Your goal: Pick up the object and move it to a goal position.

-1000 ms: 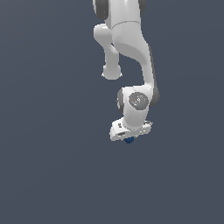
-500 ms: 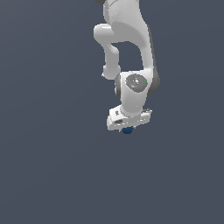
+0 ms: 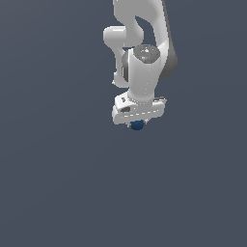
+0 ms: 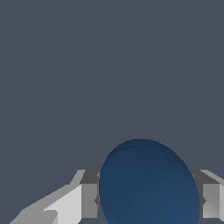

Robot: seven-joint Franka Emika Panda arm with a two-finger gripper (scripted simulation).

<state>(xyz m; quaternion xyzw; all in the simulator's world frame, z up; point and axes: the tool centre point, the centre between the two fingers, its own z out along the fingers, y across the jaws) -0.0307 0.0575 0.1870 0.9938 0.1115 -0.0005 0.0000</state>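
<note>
The dark blue sphere (image 3: 137,125) shows just under the white gripper (image 3: 138,123) in the exterior view, only its top hidden by the hand. In the wrist view the sphere (image 4: 148,183) fills the space between the two grey fingers (image 4: 89,199), which press on its two sides. The gripper is shut on the sphere and holds it off the grey ground. The white arm rises from the hand toward the top of the exterior view.
A plain dark grey surface (image 3: 58,183) lies all around the arm in both views. No other objects show.
The arm has moved up in the exterior view with the sphere in the gripper, and the wrist has turned so the round joint faces more upward.
</note>
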